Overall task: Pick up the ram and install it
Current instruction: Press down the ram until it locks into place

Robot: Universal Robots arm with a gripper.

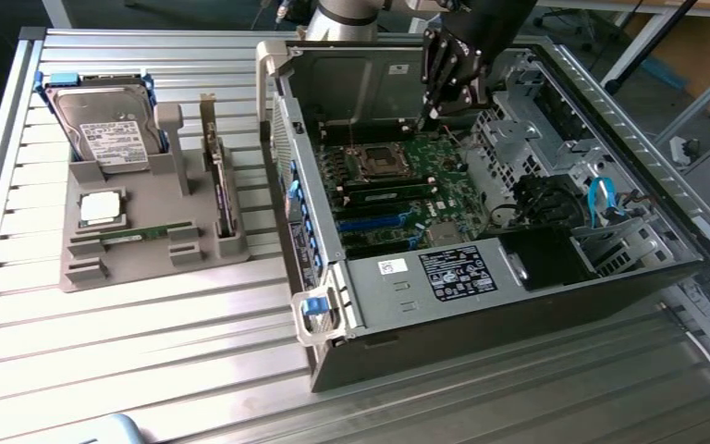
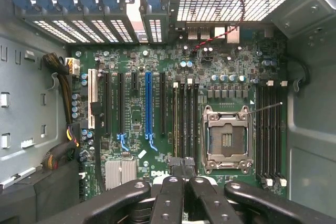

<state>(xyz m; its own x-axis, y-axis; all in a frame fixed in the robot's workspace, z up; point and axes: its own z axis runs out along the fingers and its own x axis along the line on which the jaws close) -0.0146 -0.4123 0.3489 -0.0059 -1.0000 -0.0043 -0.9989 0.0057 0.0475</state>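
Tool [image 1: 433, 113] fingers closed together, gripping nothing, hanging inside the open computer case [image 1: 651, 231] above the motherboard [image 2: 157, 108]. One ram [image 1: 137, 233] stands on its long edge in the grey holder [image 1: 84, 277] on the bench [image 1: 145, 351], at the exterior view's left, long axis running left-right.

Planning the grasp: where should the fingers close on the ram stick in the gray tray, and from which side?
Grip the ram at mid-length, pads on its two flat faces, coming from straight above. It appears to sit on its long edge in the gray holder with blocks near both ends, so the middle looks freest.
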